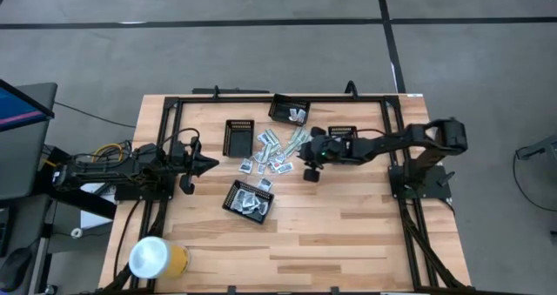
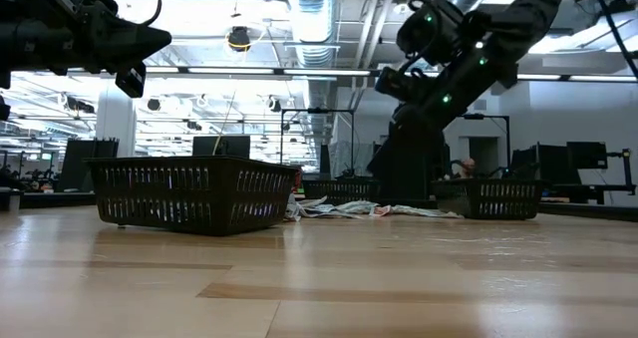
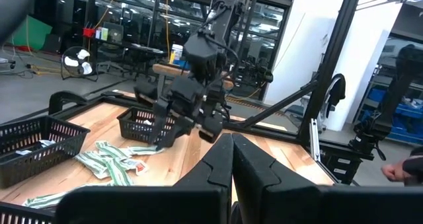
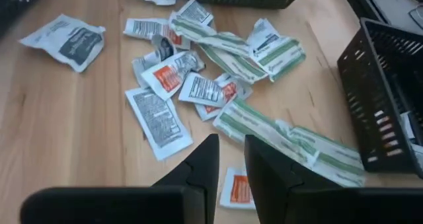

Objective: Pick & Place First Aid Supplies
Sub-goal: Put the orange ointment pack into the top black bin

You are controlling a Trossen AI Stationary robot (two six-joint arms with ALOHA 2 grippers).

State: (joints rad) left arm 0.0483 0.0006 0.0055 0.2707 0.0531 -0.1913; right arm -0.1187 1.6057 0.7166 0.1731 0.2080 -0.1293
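Observation:
The first aid supplies (image 1: 277, 152) lie loose in a pile on the wooden table's middle: white sachets with red or dark print (image 4: 173, 75) and pale green-white strips (image 4: 264, 126). More packets lie in the near tray (image 1: 249, 199) and the far tray (image 1: 290, 110). My right gripper (image 4: 231, 145) hangs above the pile's right side (image 1: 306, 163), slanting down, its fingers a narrow gap apart with nothing between them. My left gripper (image 3: 232, 141) waits shut at the table's left (image 1: 209, 164), pointing toward the pile.
Four black mesh trays stand around the pile: one left of it (image 1: 239, 138), one at the far side, one near, and one under my right arm (image 1: 344, 132), close beside the gripper (image 4: 390, 98). A yellow-and-white roll (image 1: 157, 258) sits at the near left corner.

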